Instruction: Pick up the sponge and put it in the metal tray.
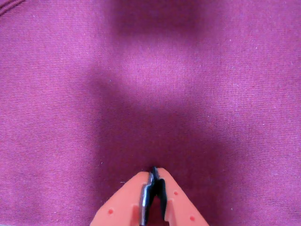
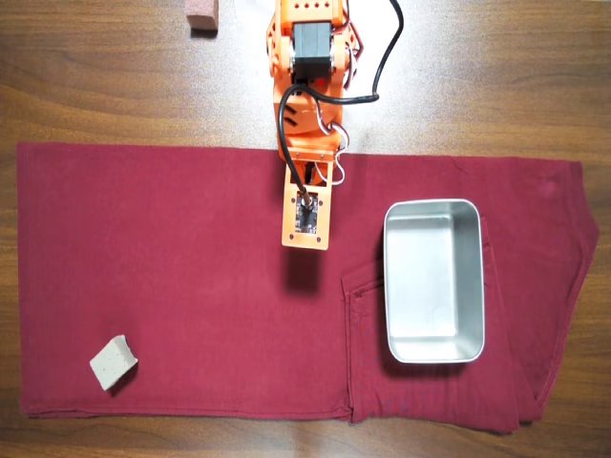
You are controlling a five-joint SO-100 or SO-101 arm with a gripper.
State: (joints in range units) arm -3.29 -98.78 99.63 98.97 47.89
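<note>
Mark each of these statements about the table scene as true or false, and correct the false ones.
1. The small pale beige-grey foam sponge lies inside the shiny silver rectangular metal tray. False: it lies on the dark red cloth, near its lower left corner in the overhead view.
2. The tray is empty. True.
3. The orange gripper has its fingers closed on nothing. True.
4. The gripper hangs directly above the sponge. False: the wrist view shows only cloth beneath it.
5. A pinkish-brown block sits on the bare wooden table. True.
</note>
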